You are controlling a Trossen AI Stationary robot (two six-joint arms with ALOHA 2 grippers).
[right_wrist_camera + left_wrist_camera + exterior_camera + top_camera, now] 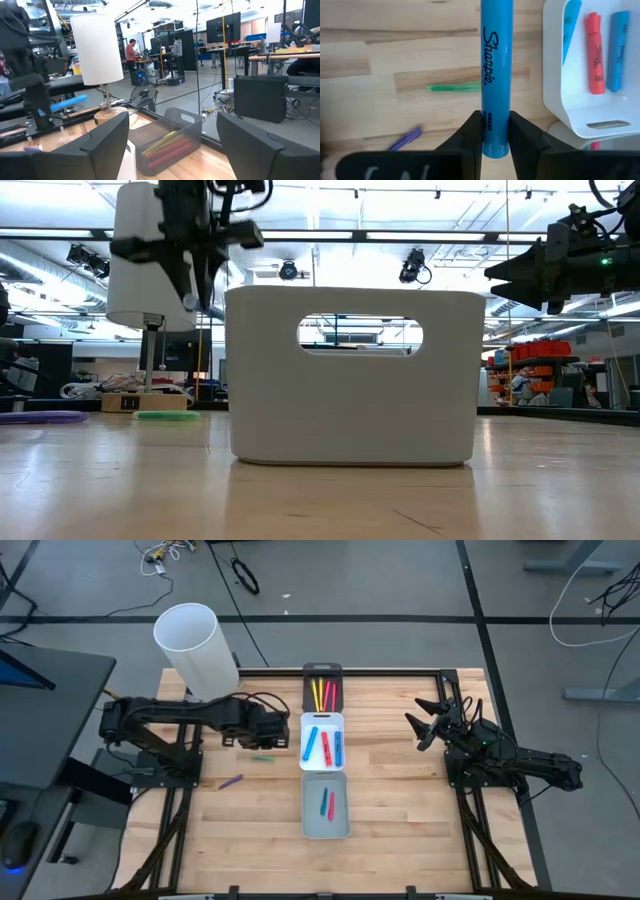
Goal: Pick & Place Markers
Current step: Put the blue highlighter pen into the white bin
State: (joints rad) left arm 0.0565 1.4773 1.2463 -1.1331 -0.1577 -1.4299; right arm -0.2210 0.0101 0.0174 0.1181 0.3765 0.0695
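Observation:
My left gripper (281, 730) hangs just left of the white tray (322, 720), shut on a blue marker (495, 60). That tray holds two blue markers and a red one (594, 60). A black tray (322, 670) beyond it holds yellow and red markers (324, 693). A grey tray (325, 825) nearer has a red and a blue marker. A green marker (263, 757) and a purple marker (231, 781) lie flat on the wood. My right gripper (421, 730) waits open at the table's right, raised and level. My left gripper pinches the blue marker near one end (495, 137) between its two fingers (470, 135), which press on its opposite sides. The fingers come from above, pointing steeply down, and lie across the marker. The marker sticks out sideways, roughly level, lifted clear of the table.
A tall white cylinder (195, 645) stands on a round wooden base at the far left, close behind the left arm. Bare wood lies between the trays and the right arm's base. In the low view the grey tray's wall (350, 410) blocks the middle of the table.

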